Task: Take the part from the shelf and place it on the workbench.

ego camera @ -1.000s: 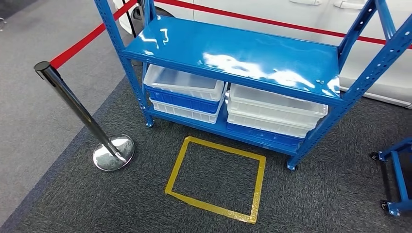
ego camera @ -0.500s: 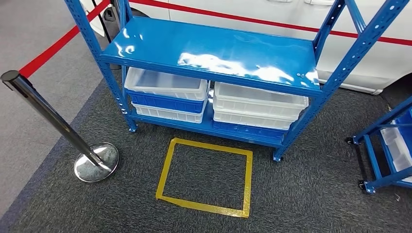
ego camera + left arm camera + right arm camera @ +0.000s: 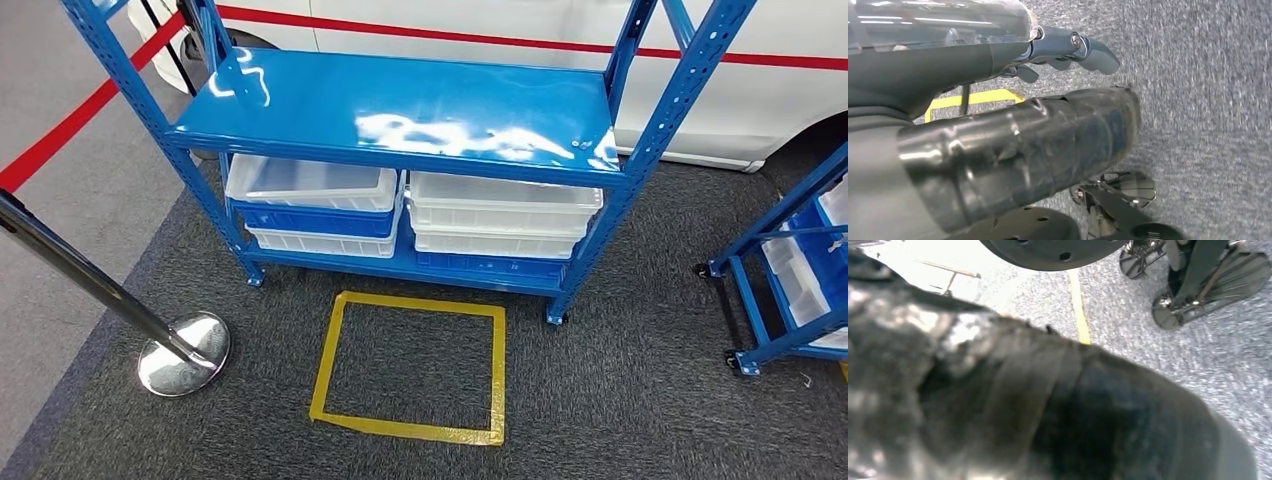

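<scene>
Shelf (image 3: pixel 400 100) faced square-on, part's whereabouts unsettled.
Head view: blue shelf, glossy middle board bare; 2 stacks of white and blue bins (image 3: pixel 500 205) below; yellow tape square (image 3: pixel 420 300) on carpet in front. Cannot tell where the part lies. Left wrist view: left hand (image 3: pixel 1023 145) hangs over carpet, fingers (image 3: pixel 1088 50) apart, holding nothing. Right wrist view: right hand (image 3: pixel 1048 405) blurred, state cannot be told. Judgement: fits arriving to fetch, or a delivery already made. No legible writing.

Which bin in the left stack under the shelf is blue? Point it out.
The middle bin: blue, sandwiched between a white bin on top and a white one beneath.
</scene>
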Available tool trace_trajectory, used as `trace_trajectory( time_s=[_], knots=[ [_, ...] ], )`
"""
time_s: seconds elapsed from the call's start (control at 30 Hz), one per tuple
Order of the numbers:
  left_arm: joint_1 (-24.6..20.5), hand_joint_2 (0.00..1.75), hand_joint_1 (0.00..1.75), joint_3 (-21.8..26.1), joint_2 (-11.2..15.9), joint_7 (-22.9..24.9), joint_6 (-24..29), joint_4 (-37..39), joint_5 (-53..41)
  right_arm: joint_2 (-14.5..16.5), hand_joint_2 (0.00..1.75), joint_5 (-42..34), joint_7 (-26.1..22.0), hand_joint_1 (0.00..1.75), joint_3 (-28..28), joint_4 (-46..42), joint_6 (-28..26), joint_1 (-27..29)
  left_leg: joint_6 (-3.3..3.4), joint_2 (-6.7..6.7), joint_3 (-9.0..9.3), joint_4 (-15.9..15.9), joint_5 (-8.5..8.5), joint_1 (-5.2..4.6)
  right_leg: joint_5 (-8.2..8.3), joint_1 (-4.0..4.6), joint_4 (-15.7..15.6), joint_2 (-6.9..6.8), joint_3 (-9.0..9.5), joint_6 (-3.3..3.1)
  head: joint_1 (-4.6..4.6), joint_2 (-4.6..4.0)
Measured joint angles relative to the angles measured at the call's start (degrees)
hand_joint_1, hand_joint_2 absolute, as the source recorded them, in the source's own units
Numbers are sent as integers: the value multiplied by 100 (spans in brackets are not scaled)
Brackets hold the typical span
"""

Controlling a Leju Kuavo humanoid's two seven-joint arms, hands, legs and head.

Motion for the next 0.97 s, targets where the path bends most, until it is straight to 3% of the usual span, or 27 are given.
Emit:
trace_trajectory(
  time_s=[0.03, 0.07, 0.1, 0.17, 0.23, 0.37, 0.43, 0.5, 0.53, 0.57, 0.6, 0.67, 0.73, 0.8, 0.87, 0.97],
  knots=[
    [9, 0, 0, 0, 1, 7, 0, 0, -12, 0, 0, 26, 76, 0, 10, 8, 2, 0, -8, -8, -126, 214, -17, 1, -7, 6, 4, 20, 6, -5, 0, 0],
    [18, 44, 0, 0, 1, 13, -1, 0, -27, 0, 0, 50, 155, 0, 21, 17, 13, 0, -10, -9, -148, 203, 89, 2, -17, 9, 12, 43, 16, -5, 1, 0],
    [22, 87, 0, 0, 1, 17, -1, 0, -40, 1, 0, 73, 227, 0, 32, 27, 26, 0, -6, -9, -69, -22, 292, 4, -30, 10, 22, 67, 31, 1, 0, 0],
    [20, 175, 0, 0, 2, 19, -4, 0, -63, 5, 0, 98, 326, 0, 48, 44, 43, -1, 18, -14, 237, -758, 704, -2, -74, 21, 66, 104, 51, 39, 0, 0],
    [3, 175, 0, -1, 3, 20, -9, 0, -87, 11, 0, 123, 432, 0, 63, 61, 46, -7, 71, -25, 424, -1207, 831, -18, -115, 39, 124, 125, 32, 101, 3, 0],
    [-11, 175, 0, -2, 3, 21, -20, 0, -121, 15, 0, 203, 653, 0, 95, 80, 51, -14, 211, -19, 464, -1335, 845, -13, -187, 28, 215, 118, -7, 219, 7, 0],
    [-15, 175, 0, -3, 1, 20, -22, 0, -131, 15, 0, 210, 685, 0, 111, 86, 51, -14, 271, -6, 469, -1370, 872, 2, -473, 9, 665, 94, -212, 275, 9, 0],
    [-13, 175, 0, -5, 1, 19, -28, 0, -142, 15, 0, 226, 709, 0, 119, 92, 52, -12, 291, 6, 454, -1365, 872, -4, -814, -3, 1403, 79, -580, 313, 11, 0],
    [-10, 175, 0, -6, 1, 19, -34, 0, -146, 15, 0, 237, 728, 0, 121, 93, 52, -10, 293, 12, 450, -1359, 870, -7, -874, -8, 1655, 74, -711, 320, 11, 0],
    [-8, 175, 0, -7, 1, 16, -44, 0, -152, 15, 44, 251, 749, 0, 123, 93, 53, -8, 293, 14, 450, -1353, 865, -9, -817, -12, 1709, 70, -748, 318, 11, 0],
    [-8, 175, 0, -7, 1, 9, -58, 0, -161, 14, 87, 264, 766, 0, 125, 93, 52, -5, 291, 12, 457, -1347, 859, -10, -650, -14, 1524, 68, -665, 307, 11, 0],
    [-9, 175, 0, -16, 0, -28, -97, 0, -190, 13, 175, 286, 781, 0, 127, 93, 52, -4, 274, 6, 478, -1339, 842, -13, -250, -7, 750, 56, -294, 257, 11, 0],
    [-11, 175, 0, -36, -3, -80, -121, 0, -212, 13, 175, 307, 754, 0, 141, 93, 85, -10, 225, 8, 483, -1335, 829, -26, -83, 29, 219, 43, -59, 198, 9, 0],
    [-17, 175, 0, -50, -6, -119, -125, 0, -215, 13, 175, 334, 688, 0, 166, 93, 161, -12, 155, 13, 487, -1352, 833, -32, -84, 63, 138, 49, -51, 149, 9, 0],
    [-18, 175, 0, -54, -7, -141, -124, 0, -213, 14, 175, 354, 643, 0, 185, 93, 220, -9, 90, 5, 479, -1322, 794, -28, -52, 32, 84, 55, -28, 77, 10, 0],
    [-14, 175, 0, -55, -6, -156, -122, 0, -211, 15, 175, 366, 638, 0, 199, 93, 239, -9, 43, -13, 271, -841, 459, -23, -16, 6, 24, 42, -4, -11, 4, 0]
  ],
)
